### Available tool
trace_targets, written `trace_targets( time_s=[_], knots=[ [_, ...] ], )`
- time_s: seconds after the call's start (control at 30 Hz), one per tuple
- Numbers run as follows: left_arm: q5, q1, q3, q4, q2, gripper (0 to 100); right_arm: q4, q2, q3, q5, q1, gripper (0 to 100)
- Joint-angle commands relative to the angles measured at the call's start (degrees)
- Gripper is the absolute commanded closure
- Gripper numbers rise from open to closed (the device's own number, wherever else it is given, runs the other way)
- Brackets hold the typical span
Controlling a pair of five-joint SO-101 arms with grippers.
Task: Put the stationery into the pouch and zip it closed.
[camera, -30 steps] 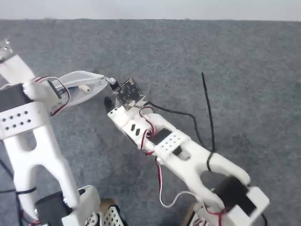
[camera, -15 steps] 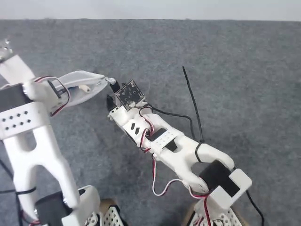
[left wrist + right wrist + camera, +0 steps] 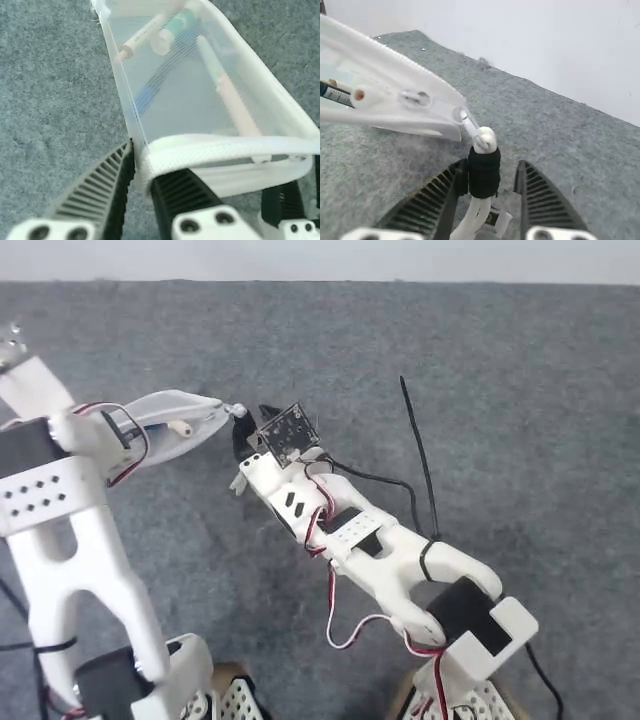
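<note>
The translucent white pouch hangs off the grey mat, held at its left end by my left gripper, which is shut on the zipper edge. Several pens lie inside the pouch. At the pouch's right end, the zipper slider trails a white cord to a black pull tab. My right gripper is open around that tab: one finger touches it and the other stands apart. In the high view the right gripper sits just right of the pouch tip.
A black cable arcs over the mat behind the right arm. Both arm bases stand at the near edge. Open grey mat stretches to the right and back, up to a white wall.
The right gripper has turned and shifted slightly right and back, near the pouch tip. Its cable has swung. The left arm and pouch have stayed still.
</note>
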Motion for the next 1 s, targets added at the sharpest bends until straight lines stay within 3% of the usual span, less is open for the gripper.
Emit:
trace_targets(
  time_s=[0.0, 0.53, 0.97],
  knots=[
    [0.09, 0.18, -0.75, -1.41, -0.97, 99, -1.45, -0.57, -4.84, 0.62, 0.04, 87.6],
    [0.0, 0.18, -0.75, -1.41, -0.97, 99, -1.36, 5.23, -8.88, 0.7, -0.22, 88.0],
    [0.0, 0.18, -0.75, -1.41, -0.97, 99, -1.01, 0.04, -4.84, 0.7, 0.48, 88.0]
  ],
)
